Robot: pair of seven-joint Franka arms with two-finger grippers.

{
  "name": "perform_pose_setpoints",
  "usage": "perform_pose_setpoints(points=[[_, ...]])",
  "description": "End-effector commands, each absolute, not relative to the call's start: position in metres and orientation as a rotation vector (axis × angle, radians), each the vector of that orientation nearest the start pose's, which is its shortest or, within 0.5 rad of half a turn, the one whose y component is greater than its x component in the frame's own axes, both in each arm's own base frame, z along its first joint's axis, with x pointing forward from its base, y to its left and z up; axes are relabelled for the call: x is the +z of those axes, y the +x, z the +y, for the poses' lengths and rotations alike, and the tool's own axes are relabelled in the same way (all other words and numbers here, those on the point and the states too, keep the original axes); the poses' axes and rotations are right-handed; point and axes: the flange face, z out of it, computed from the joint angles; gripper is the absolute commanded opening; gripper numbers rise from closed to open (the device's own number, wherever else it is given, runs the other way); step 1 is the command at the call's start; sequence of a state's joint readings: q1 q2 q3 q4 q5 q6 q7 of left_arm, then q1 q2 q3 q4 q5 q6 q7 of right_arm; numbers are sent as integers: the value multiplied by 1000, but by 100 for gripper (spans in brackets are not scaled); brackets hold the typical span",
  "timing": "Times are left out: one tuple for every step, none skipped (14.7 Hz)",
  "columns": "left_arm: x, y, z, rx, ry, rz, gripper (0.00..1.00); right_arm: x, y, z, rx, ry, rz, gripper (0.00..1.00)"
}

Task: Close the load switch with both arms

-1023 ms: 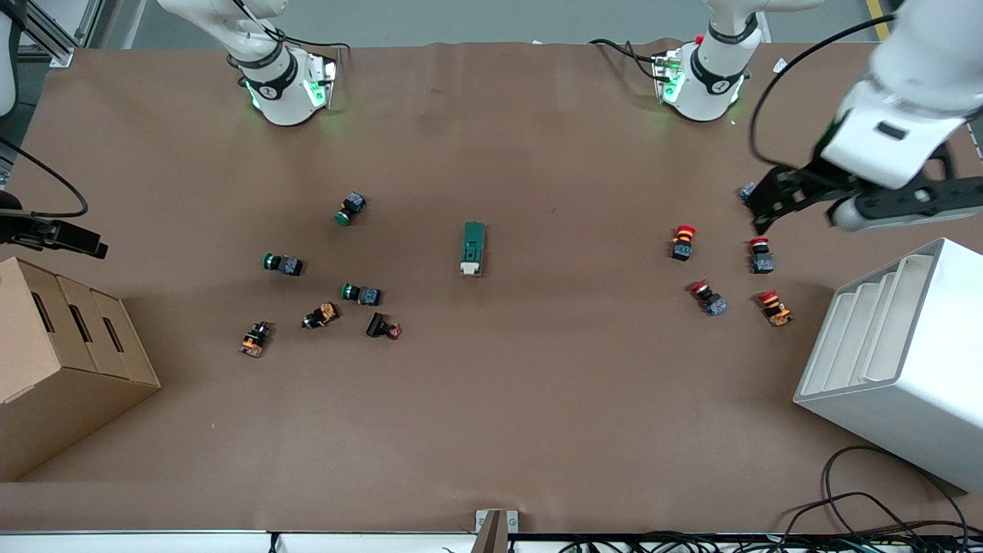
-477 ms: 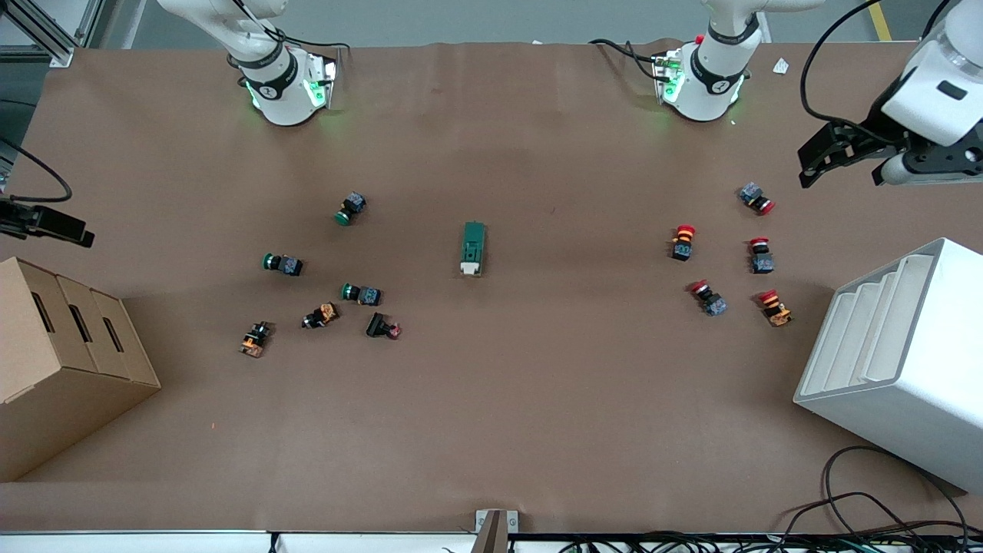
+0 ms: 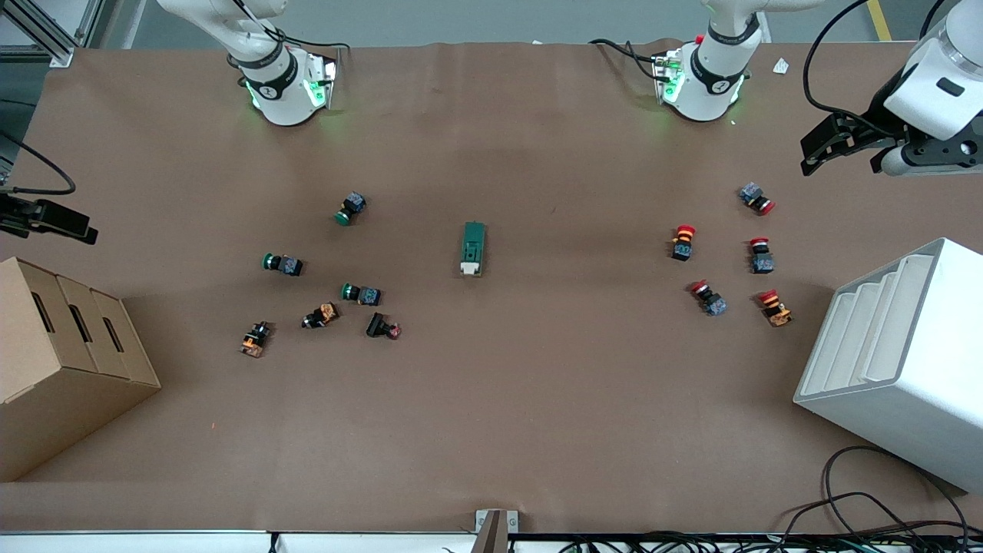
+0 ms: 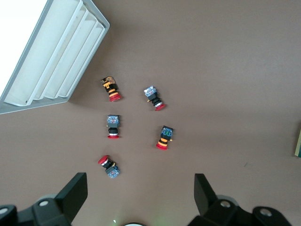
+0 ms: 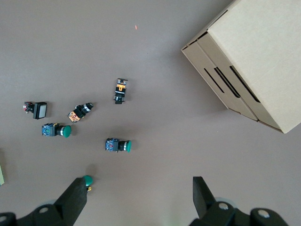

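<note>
The load switch [image 3: 474,247], a dark-green block with its white lever tab at the end nearer the front camera, lies alone at the table's middle. A sliver of it shows at the edge of the left wrist view [image 4: 298,141]. My left gripper [image 3: 812,156] hangs open and empty in the air over the left arm's end of the table, near the red pushbuttons; its wrist view [image 4: 140,195] shows the jaws wide apart. My right gripper [image 3: 81,230] hangs open and empty over the right arm's end, beside the cardboard box; its wrist view [image 5: 138,197] shows only table between the jaws.
Several red-capped pushbuttons [image 3: 683,242] lie toward the left arm's end. Green-capped and other pushbuttons [image 3: 349,209] lie toward the right arm's end. A white slotted rack [image 3: 898,361] and a cardboard box [image 3: 61,361] stand at the two ends.
My left gripper has swung away from the red pushbuttons toward the left arm's end, then nearly stopped. My right gripper has shifted slightly. The load switch has not moved.
</note>
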State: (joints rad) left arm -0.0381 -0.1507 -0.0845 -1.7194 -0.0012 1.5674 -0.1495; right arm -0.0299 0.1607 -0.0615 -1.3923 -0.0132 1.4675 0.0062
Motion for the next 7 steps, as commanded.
perform_pose_setpoints(points=[[639, 505, -60, -23, -3132, -32, 100, 599, 591, -50, 148, -3151, 126, 100], [644, 510, -60, -35, -3133, -42, 100, 595, 590, -46, 126, -3145, 116, 100], [644, 512, -60, -23, -3131, -42, 100, 599, 582, -43, 97, -3146, 106, 100], [646, 512, -60, -27, -3133, -39, 100, 600, 576, -42, 82, -3145, 104, 100], [648, 512, -60, -35, -3134, -34, 100, 603, 572, -43, 75, -3145, 106, 100], [649, 512, -60, -37, -3134, -32, 100, 605, 569, -44, 77, -3144, 106, 100], [648, 512, -62, -32, -3133, -30, 100, 610, 564, -42, 68, -3145, 99, 100]])
